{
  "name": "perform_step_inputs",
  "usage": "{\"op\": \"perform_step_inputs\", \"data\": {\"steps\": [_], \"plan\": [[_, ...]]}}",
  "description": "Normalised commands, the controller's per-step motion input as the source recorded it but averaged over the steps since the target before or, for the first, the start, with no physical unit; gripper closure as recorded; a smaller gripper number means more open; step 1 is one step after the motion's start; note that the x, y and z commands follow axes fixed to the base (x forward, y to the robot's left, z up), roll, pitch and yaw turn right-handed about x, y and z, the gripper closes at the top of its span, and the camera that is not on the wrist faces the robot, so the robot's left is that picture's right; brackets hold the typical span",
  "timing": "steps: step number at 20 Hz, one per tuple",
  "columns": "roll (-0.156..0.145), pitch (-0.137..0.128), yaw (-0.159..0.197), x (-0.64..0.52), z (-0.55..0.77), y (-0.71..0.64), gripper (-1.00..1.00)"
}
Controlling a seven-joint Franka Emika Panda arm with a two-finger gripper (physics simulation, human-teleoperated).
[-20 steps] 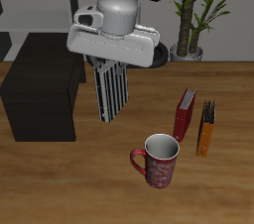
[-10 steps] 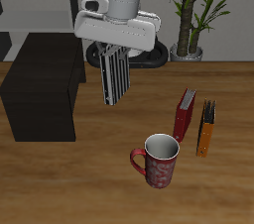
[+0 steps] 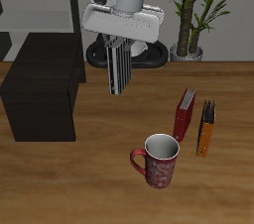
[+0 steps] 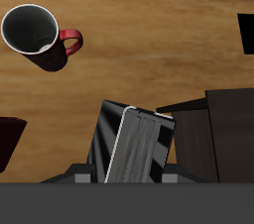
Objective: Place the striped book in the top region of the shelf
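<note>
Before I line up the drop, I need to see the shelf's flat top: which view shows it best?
The exterior view. The whole shelf shows there, flat top and front face, with the striped book hanging from the gripper beside it. The wrist view catches only part of the shelf, past the book.

Three books in all: one striped book hanging in the air, one red book and one orange book standing on the desk. One mug, red with a white inside. One low dark shelf. One potted plant at the back. One pale rack behind the shelf.
</note>
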Motion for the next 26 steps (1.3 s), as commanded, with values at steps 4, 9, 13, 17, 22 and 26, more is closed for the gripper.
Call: {"op": "perform_step_inputs", "data": {"steps": [4,9,13,17,22,26], "plan": [[-0.050,-0.006,0.025,-0.23,0.00,-0.09,1.00],[-0.071,0.008,0.085,-0.16,-0.09,0.01,1.00],[-0.036,0.020,0.082,-0.04,-0.08,0.15,1.00],[-0.063,0.030,0.103,-0.04,-0.06,0.18,1.00],[-0.085,0.014,0.089,0.03,0.03,-0.01,1.00],[-0.093,0.012,0.088,0.10,-0.08,-0.14,1.00]]}}
